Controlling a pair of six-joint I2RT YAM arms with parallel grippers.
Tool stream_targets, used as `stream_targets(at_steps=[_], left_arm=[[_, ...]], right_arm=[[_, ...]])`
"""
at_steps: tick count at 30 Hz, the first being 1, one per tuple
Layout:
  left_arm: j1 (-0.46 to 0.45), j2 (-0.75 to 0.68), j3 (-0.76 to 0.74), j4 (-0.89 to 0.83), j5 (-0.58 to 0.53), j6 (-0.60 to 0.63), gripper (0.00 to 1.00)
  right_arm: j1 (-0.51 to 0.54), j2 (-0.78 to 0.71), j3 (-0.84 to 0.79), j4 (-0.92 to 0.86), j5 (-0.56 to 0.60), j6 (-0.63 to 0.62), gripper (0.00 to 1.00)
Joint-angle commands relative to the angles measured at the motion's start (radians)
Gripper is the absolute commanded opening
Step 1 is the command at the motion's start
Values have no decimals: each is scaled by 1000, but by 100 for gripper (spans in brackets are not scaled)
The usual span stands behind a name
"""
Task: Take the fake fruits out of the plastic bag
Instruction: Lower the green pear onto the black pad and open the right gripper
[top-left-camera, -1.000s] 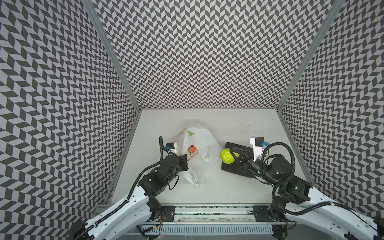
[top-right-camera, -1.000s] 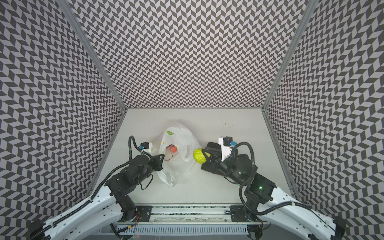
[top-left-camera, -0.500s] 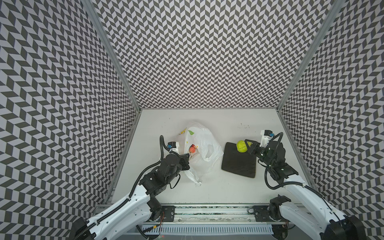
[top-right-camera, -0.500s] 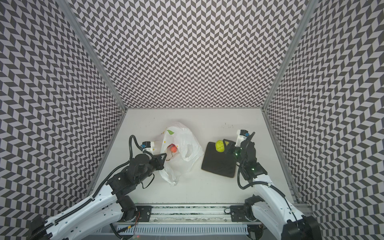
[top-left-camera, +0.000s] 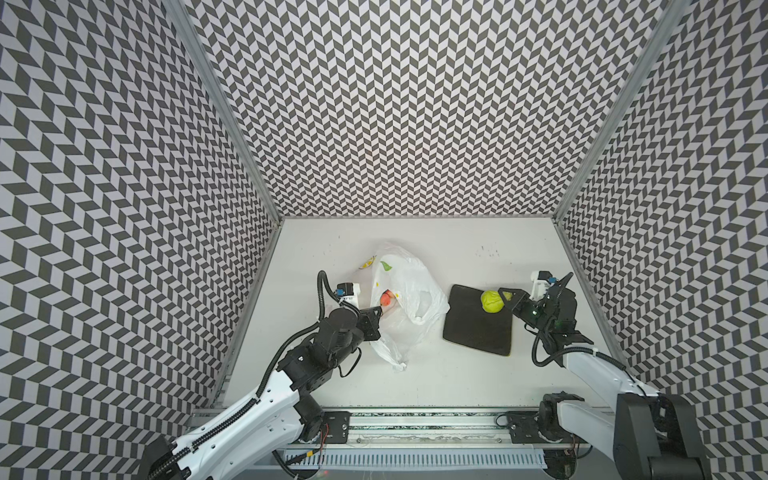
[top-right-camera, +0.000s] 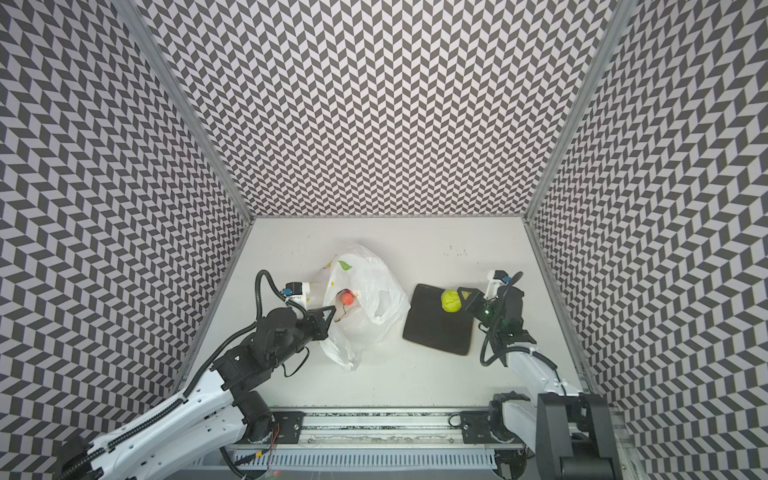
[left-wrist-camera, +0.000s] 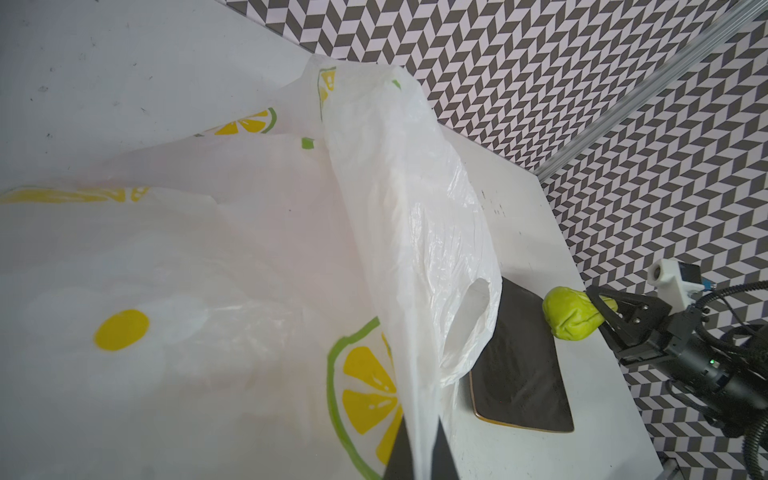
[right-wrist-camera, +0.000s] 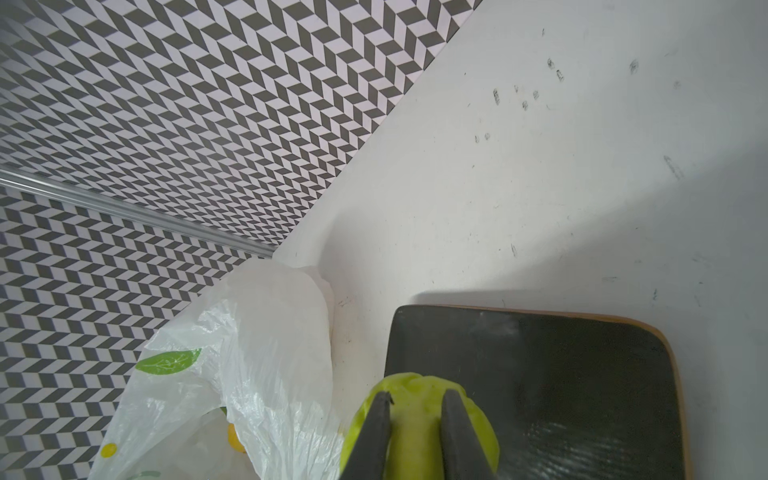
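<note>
Progress: right tool (top-left-camera: 503, 297) gripped a green fruit (top-left-camera: 491, 301), plate (top-left-camera: 473, 332) beneath it; left tool (top-left-camera: 376, 309) pinched the bag (top-left-camera: 409, 286), red fruit (top-left-camera: 387, 297) inside.

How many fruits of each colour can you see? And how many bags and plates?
green fruit: 1
red fruit: 1
plastic bag: 1
dark plate: 1
Total: 4
More fruit may be hidden inside the bag.

No readable text, label or number anywhere, even on the plastic bag (top-left-camera: 415, 274).
</note>
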Motion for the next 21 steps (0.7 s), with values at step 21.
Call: stream_targets(at_steps=[21], left_arm=[[6, 32, 27, 10, -24, 25, 0]], right_arm=[[-171, 175, -57, 192, -95, 4, 15]])
